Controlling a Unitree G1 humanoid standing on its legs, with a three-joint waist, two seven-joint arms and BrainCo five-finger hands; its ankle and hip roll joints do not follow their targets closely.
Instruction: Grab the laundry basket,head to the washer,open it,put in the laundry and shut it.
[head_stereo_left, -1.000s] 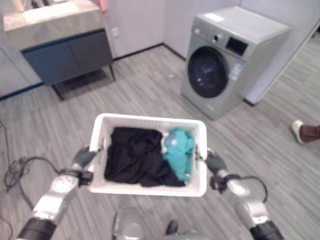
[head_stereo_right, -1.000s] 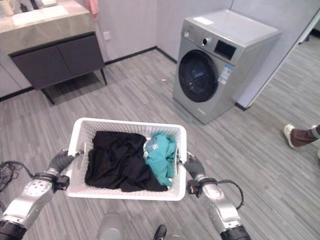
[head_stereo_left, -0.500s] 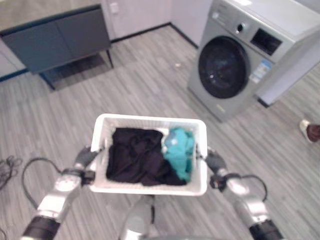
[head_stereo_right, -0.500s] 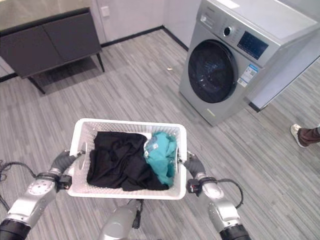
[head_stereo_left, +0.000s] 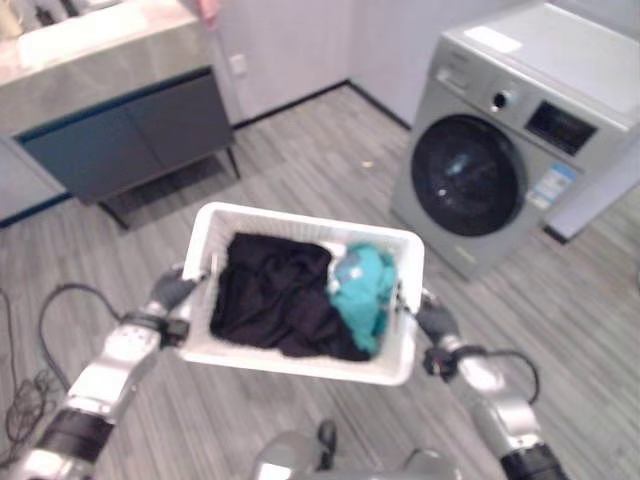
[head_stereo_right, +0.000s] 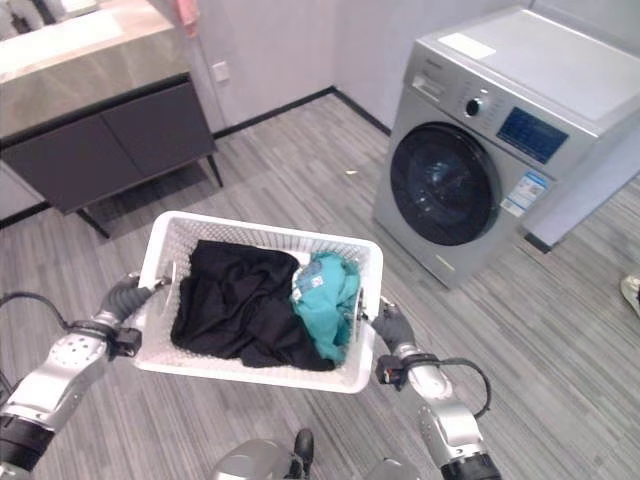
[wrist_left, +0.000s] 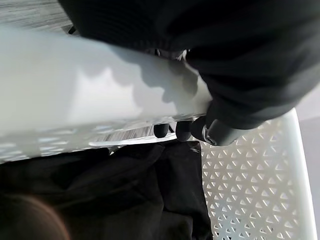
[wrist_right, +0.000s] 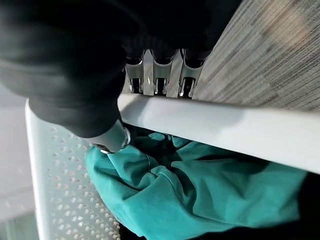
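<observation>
**Basket held at both ends, washer ahead-right**

Left eye view: white perforated plastic laundry basket (head_stereo_left: 300, 358), rectangular, long axis running from left hand (head_stereo_left: 172, 292) to right hand (head_stereo_left: 434, 320), carried above grey wood-plank floor (head_stereo_left: 300, 170). Black garment (head_stereo_left: 275, 295) sits on the left-hand side, teal garment (head_stereo_left: 365, 290) bunched next to the right hand.

Right eye view: grey front-load washer (head_stereo_right: 500, 140) with round dark door (head_stereo_right: 444, 184) closed, beyond the right hand, well apart. Dark cabinet (head_stereo_right: 110, 140) with stone-look top beyond the left hand.

Left wrist view: fingers (wrist_left: 182, 130) hooked over the smooth white rim, curled round it; black cloth just past them.

Right wrist view: silver fingers (wrist_right: 155, 75) and thumb (wrist_right: 107, 135) clamp the rim; crumpled teal cloth right beside the thumb.
</observation>
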